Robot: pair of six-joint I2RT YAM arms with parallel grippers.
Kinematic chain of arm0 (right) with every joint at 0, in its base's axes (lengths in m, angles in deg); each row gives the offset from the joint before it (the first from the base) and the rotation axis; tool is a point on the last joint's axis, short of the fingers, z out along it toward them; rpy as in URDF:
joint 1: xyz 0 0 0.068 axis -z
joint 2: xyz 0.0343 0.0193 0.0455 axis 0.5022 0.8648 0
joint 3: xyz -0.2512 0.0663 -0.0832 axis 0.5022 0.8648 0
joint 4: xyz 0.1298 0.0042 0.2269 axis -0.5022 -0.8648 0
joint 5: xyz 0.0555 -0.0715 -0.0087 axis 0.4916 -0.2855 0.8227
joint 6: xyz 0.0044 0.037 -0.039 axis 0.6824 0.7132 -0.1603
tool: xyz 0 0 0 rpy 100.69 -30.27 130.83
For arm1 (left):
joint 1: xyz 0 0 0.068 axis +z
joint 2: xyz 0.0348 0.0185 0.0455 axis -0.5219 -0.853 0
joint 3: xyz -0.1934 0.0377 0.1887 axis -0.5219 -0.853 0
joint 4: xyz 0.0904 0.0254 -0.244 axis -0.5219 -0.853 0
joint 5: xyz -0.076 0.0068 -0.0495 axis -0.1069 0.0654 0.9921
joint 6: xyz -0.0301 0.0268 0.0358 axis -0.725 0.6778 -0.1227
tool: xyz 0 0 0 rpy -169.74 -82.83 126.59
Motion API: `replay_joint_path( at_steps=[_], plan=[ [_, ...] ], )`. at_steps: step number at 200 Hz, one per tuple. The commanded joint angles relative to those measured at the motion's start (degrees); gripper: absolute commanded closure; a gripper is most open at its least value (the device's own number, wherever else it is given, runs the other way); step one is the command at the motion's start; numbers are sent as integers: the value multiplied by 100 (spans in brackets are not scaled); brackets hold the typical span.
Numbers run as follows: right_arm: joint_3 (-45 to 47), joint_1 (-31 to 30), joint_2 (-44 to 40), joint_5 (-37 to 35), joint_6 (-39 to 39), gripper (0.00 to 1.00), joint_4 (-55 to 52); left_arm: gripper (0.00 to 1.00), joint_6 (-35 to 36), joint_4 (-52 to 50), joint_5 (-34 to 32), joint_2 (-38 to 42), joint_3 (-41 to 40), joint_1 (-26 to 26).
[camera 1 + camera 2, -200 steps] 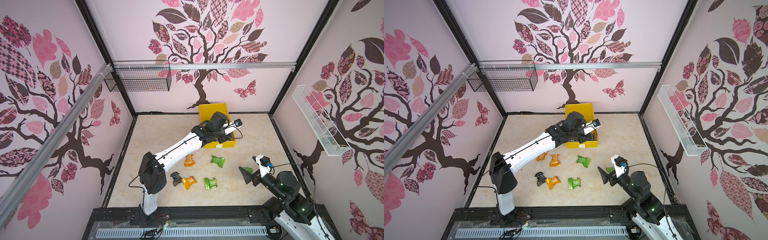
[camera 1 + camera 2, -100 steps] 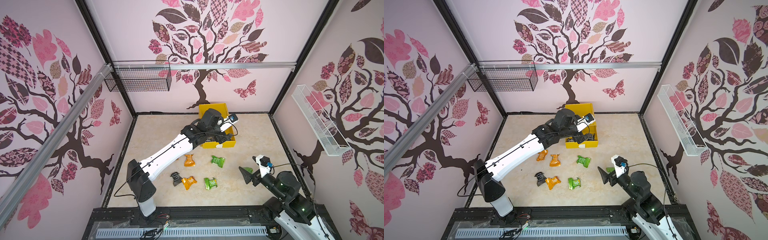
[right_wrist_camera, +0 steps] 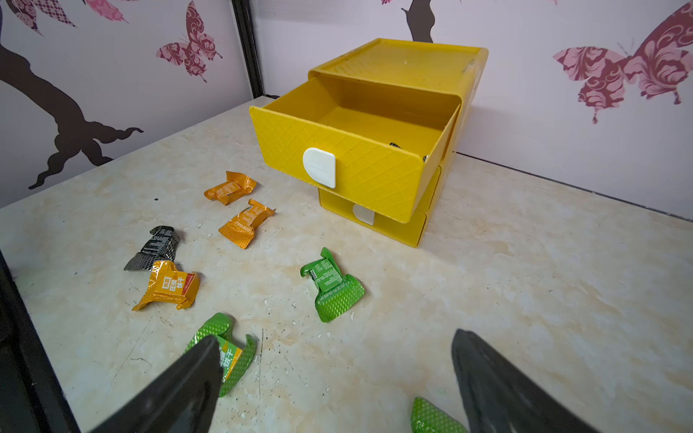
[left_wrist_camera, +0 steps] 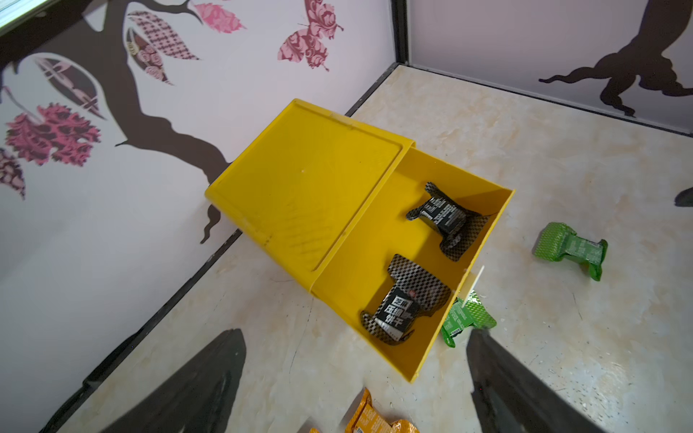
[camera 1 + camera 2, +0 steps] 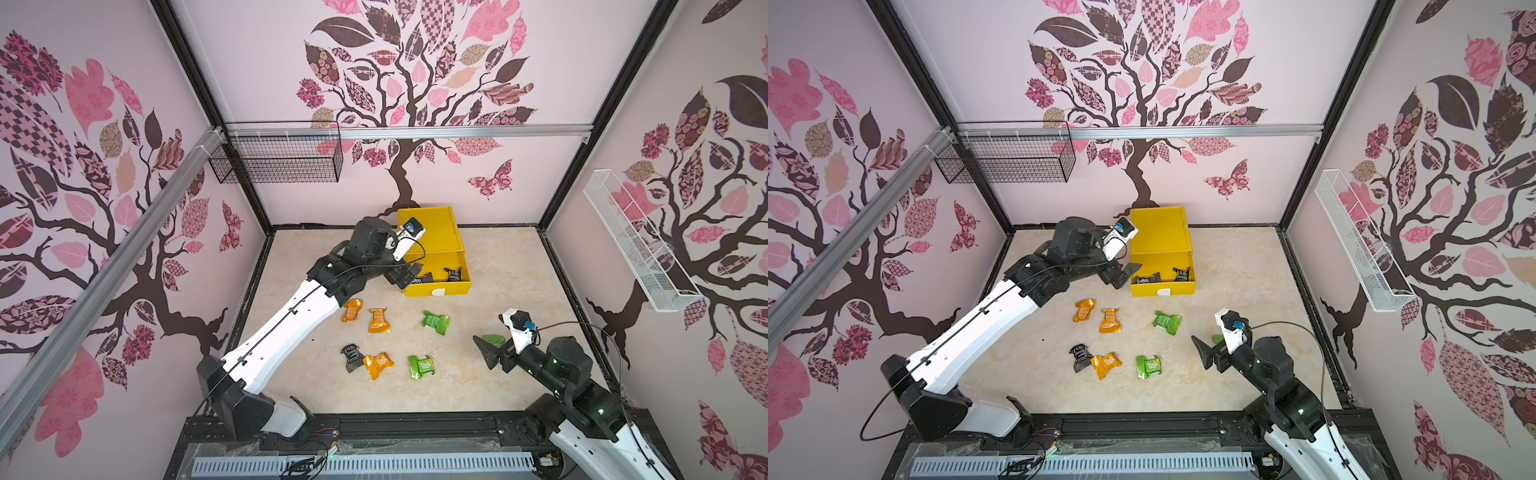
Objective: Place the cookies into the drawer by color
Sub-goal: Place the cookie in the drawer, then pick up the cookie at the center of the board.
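Observation:
The yellow drawer (image 5: 432, 232) chest stands at the back wall, its top drawer (image 3: 360, 165) pulled out. Two black cookies (image 4: 403, 303) (image 4: 442, 215) lie inside it. My left gripper (image 5: 409, 274) hangs open and empty just off the open drawer's left side. On the table lie three orange cookies (image 5: 352, 309) (image 5: 378, 321) (image 5: 378, 365), a black one (image 5: 351, 356) and green ones (image 5: 436, 322) (image 5: 420, 366). My right gripper (image 5: 492, 351) is open at the front right, with a third green cookie (image 5: 493, 340) just beside its fingers.
A black wire basket (image 5: 278, 160) hangs on the back-left wall and a white wire basket (image 5: 636, 245) on the right wall. Walls close in the table (image 5: 498, 270) on three sides. A black rail (image 5: 415, 419) runs along the front edge.
My left gripper has opened and drawn back to the left from above the open drawer. The right arm has not moved.

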Motion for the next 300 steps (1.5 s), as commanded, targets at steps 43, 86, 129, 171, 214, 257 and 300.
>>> replay_joint_path(
  at_steps=[43, 86, 129, 171, 214, 257, 300],
  plan=[
    [-951, -31, 1085, 661, 230, 1, -82, 3, -725, -132, 204, 998, -895, 858],
    [-1349, -793, 1874, 368, 462, 1, -10, 2, -998, -137, 1597, 1442, -1404, 1742],
    [-1719, -3003, 3146, -1275, 220, 1, 276, 2, -1356, 155, 2477, 1824, -1923, 2582],
    [-2364, -3512, 4658, -1269, 808, 1, 500, 2, -1637, 417, 2150, 1984, -2202, 3026],
    [-2701, -3681, 5629, -1377, 1220, 3, 1016, 2, -1821, 613, 1464, 2037, -2475, 3214],
    [-3275, -3795, 6684, -1211, 1932, 12, 1192, 2, -1886, 691, 1355, 1996, -2517, 3250],
    [-3935, -3821, 7756, -1233, 2607, 14, 1181, 3, -1969, 749, 1385, 1995, -2558, 3264]
  ],
)
